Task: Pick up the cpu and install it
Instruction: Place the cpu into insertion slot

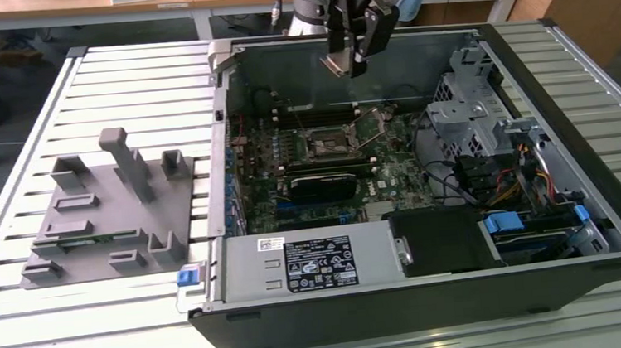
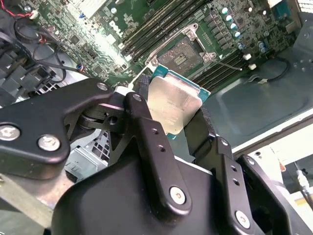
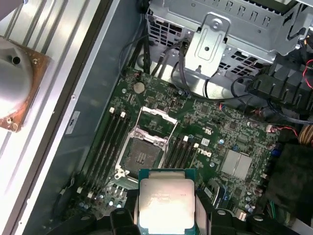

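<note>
My gripper (image 1: 351, 61) hangs above the back of the open computer case (image 1: 433, 314), shut on the cpu. In both wrist views the cpu (image 2: 173, 105) (image 3: 165, 203) is a flat square chip with a shiny silver top and a thin green rim, clamped at two opposite edges by the black fingers (image 2: 146, 127). It is held in the air, well above the motherboard (image 1: 387, 155). The processor socket (image 1: 328, 145) (image 2: 188, 51) (image 3: 142, 156) lies below with its metal frame lifted and its dark contact field bare.
Memory slots (image 3: 110, 142) flank the socket. A silver drive cage (image 1: 472, 111), cables and a power supply (image 1: 307, 261) crowd the case. A grey fixture (image 1: 103, 215) stands on the slatted table at the exterior view's left. The robot arm's round metal base stands outside the case.
</note>
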Controlling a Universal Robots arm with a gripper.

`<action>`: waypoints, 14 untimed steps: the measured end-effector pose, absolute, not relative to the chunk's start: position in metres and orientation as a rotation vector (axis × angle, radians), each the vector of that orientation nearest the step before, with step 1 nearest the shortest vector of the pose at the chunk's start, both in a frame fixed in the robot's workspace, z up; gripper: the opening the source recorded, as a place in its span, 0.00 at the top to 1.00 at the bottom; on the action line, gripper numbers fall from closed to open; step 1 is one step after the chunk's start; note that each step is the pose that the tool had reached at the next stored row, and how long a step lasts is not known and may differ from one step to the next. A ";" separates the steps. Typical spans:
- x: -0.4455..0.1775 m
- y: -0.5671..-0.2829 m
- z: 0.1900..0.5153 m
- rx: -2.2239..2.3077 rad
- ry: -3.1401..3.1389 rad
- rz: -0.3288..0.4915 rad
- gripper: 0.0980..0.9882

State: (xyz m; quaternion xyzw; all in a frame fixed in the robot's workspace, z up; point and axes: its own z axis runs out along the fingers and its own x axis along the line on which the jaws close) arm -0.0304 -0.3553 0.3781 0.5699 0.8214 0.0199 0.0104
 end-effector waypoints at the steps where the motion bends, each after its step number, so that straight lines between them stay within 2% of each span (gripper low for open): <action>1: -0.030 -0.355 0.378 1.780 2.563 0.062 0.50; 14: -0.030 -0.355 0.378 1.882 2.485 0.059 0.50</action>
